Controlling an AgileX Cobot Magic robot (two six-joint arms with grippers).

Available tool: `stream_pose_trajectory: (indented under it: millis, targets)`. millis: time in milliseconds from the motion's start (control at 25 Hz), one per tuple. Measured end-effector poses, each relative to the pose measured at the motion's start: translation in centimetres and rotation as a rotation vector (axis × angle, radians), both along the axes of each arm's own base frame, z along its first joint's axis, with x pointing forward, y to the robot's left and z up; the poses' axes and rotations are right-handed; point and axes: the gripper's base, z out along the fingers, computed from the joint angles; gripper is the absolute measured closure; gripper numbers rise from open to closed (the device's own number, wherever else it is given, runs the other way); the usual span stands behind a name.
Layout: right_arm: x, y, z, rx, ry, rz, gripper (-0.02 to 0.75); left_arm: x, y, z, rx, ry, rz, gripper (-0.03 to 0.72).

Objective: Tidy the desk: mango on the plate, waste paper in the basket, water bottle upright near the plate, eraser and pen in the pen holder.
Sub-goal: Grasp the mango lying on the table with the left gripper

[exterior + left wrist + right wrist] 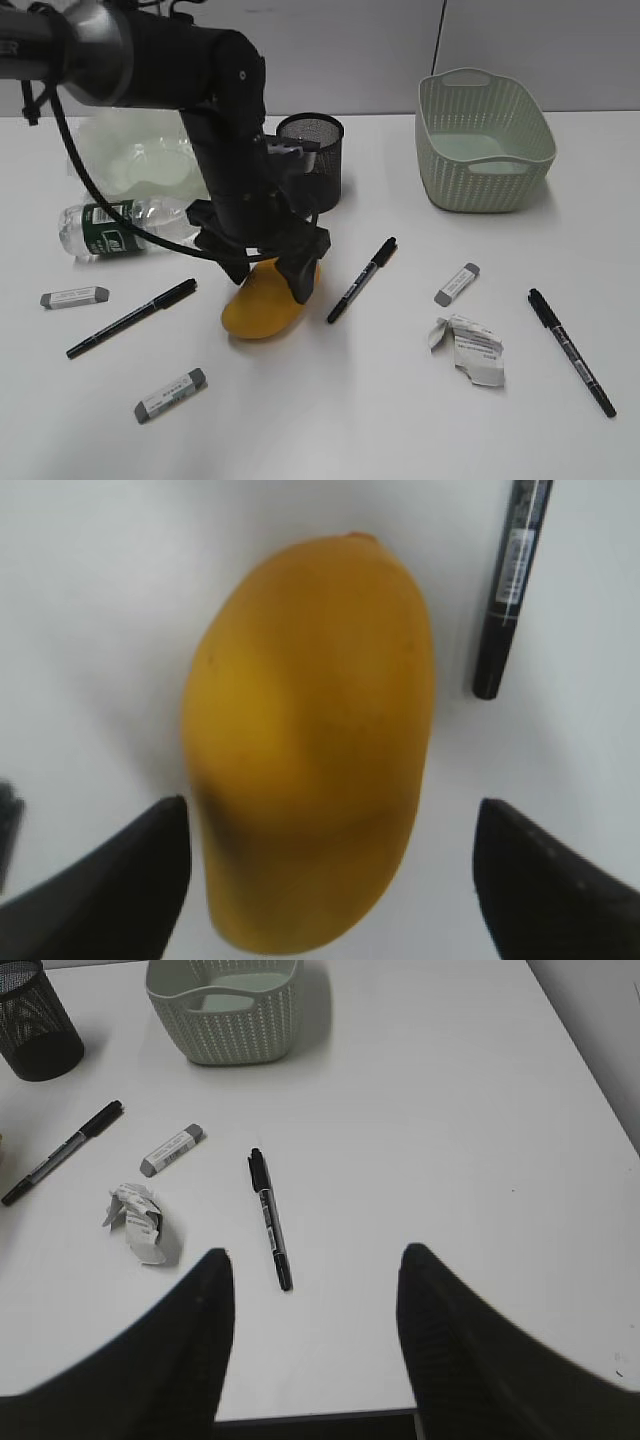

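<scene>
L gripper (330, 880) fingers spread wide, straddling smooth oblong yellow-orange mango (310, 740) on plain white desk (90, 600), no contact seen; black pen (508, 590) lies beyond R finger. R gripper (310, 1350) fingers apart, empty, crumpled white waste paper (135, 1222) ahead-left

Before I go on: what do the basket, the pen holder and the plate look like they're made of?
Basket: likely moulded plastic, matt sage green, with a woven-look pattern and cut-out handles. Pen holder: black wire mesh, probably metal; light shows through the holes. Plate: pale green, translucent and glossy with a ruffled rim, plastic or glass, hard to tell.
</scene>
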Motion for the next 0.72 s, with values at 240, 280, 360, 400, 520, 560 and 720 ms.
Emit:
stream_pose_trajectory:
  millis: [240,280,360,400,520,560,720]
  targets:
    - [0.0,0.0,0.0,0.000,0.000,0.000,0.314,0.7,-0.6,-1.3,0.001,0.010,0.005,0.012]
    - [0.0,0.0,0.0,0.000,0.000,0.000,0.314,0.9,-0.7,-1.6,0.002,0.011,0.005,0.012]
    - [0.0,0.0,0.0,0.000,0.000,0.000,0.314,1.1,-0.9,-2.2,0.007,0.017,0.006,0.012]
    - [0.0,0.0,0.0,0.000,0.000,0.000,0.314,1.2,-0.9,-2.5,0.011,0.023,0.006,0.012]
    - [0.0,0.0,0.0,0.000,0.000,0.000,0.314,1.2,-0.9,-3.0,0.024,0.037,0.005,0.012]
    - [0.0,0.0,0.0,0.000,0.000,0.000,0.314,1.2,-0.9,-3.1,0.030,0.040,0.003,0.013]
    - [0.0,0.0,0.0,0.000,0.000,0.000,0.314,1.1,-0.7,-3.0,0.054,0.045,-0.009,0.069]
